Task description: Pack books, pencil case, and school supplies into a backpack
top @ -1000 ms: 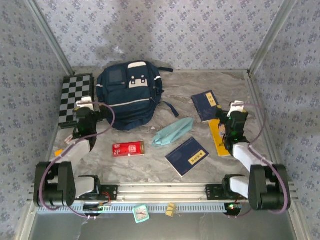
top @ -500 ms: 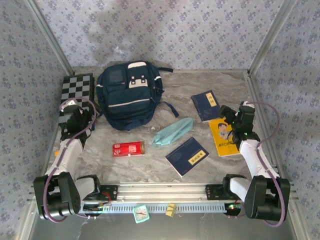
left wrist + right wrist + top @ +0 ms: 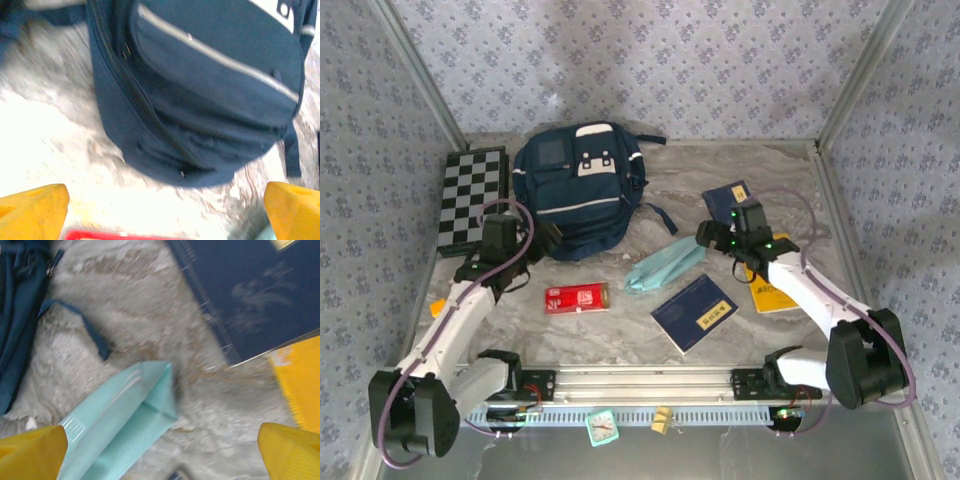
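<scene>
A navy backpack (image 3: 578, 190) lies flat at the back of the desk (image 3: 620, 340), apparently zipped, with nothing packed yet. In front of it, spread apart for single pick-ups, are a teal pencil case (image 3: 665, 263), a red box (image 3: 576, 297), navy books (image 3: 695, 312) and a yellow book (image 3: 768, 297). The left arm (image 3: 460, 305) reaches to the backpack's near edge, jaws spread and empty. The right arm (image 3: 810, 290) stretches inward, jaws spread above the pencil case's end.
</scene>
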Robot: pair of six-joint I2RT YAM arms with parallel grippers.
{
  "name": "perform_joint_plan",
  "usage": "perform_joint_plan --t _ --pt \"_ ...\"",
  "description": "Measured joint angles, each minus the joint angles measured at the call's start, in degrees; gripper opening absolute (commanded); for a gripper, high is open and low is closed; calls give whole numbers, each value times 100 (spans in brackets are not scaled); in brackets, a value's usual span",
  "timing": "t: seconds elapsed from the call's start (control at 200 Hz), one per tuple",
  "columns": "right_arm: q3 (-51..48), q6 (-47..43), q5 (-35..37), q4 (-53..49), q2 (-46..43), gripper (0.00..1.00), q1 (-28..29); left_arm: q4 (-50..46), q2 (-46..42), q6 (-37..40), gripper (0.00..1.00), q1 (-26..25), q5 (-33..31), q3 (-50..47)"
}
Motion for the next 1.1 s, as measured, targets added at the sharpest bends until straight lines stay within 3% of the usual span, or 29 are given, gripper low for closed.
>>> perform_joint_plan --t 0.14,0.385,0.56,0.79,1.099 --pt "238 306 61 -83 428 100 494 -313 177 -557 100 -651 -153 127" --pt "798 494 122 -107 1172 100 970 -195 1126 -1652 100 -1027 -431 557" --pt "1172 509 151 -116 1458 100 1038 44 1635 -2240 98 -1322 -831 896" --pt "1445 487 151 -166 1690 100 1038 109 2129 -3025 87 -1528 -1294 1069" --pt "1679 417 146 -275 1766 100 1029 232 2942 -3397 76 -1547 -1808 1349"
